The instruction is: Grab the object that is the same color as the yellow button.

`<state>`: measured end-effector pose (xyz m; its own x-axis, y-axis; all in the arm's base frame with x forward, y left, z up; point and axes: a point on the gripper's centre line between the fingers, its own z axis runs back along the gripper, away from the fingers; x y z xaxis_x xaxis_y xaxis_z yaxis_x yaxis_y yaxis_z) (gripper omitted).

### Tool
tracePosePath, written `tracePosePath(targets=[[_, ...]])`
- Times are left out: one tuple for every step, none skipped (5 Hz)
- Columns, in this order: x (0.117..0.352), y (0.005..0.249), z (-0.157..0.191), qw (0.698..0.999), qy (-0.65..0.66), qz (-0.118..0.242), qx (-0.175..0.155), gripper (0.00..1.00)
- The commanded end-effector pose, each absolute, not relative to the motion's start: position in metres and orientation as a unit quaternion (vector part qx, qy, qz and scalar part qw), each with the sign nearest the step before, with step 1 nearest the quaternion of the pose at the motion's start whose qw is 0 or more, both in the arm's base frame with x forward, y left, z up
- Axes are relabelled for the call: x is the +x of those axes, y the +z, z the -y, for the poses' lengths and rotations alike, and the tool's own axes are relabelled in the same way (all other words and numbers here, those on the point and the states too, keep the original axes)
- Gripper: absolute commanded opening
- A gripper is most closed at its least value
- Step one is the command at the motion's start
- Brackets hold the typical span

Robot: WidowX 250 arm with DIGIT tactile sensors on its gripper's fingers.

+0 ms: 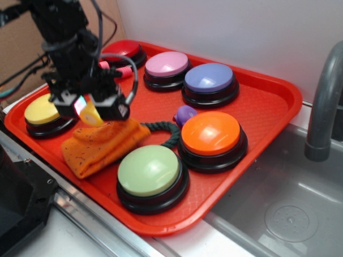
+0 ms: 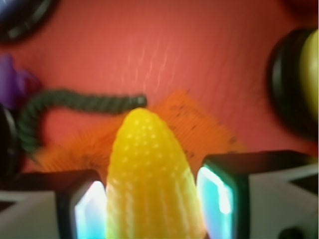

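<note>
Corn cob (image 1: 91, 114), the small yellow toy I am after, sits at the left of the exterior frame, pinched between the pads of my gripper (image 1: 90, 110). In the wrist view it fills the lower centre, tapered end pointing up the frame, with a pad (image 2: 89, 211) tight against each flank. It appears lifted just clear of the orange knitted cloth (image 1: 102, 144) below it, though I cannot confirm a gap from these angles.

Working left to right across the red tray (image 1: 268, 107):

- Far left: the yellow button (image 1: 42, 110), the colour match, lies just beside the gripper body. Any sideways drift could strike it.
- Left of centre: the cob is tapered and ridged, and the pads grip it low on its length. I judge a slip along the taper to be the chief risk, since squeezing a cone tends to push it outward.
- Below the cob: the cloth is fuzzy. Loose fibres could snag and drag it along.
- Centre: a dark green rope (image 1: 166, 131) runs beside the cloth and could trail along if the cloth is dragged.
- Right: the light green button (image 1: 150, 170) and orange button (image 1: 210, 134) stand well apart, posing no hazard.
</note>
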<state>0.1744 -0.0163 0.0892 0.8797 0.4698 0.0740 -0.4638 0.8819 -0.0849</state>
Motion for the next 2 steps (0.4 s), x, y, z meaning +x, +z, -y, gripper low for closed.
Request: tracePosePath(targets=[[0.220, 0.168, -0.016, 0.974, 0.209, 0.080, 0.029, 0.00], [0.243, 0.189, -0.032, 0.974, 0.204, 0.087, 0.054, 0.00]])
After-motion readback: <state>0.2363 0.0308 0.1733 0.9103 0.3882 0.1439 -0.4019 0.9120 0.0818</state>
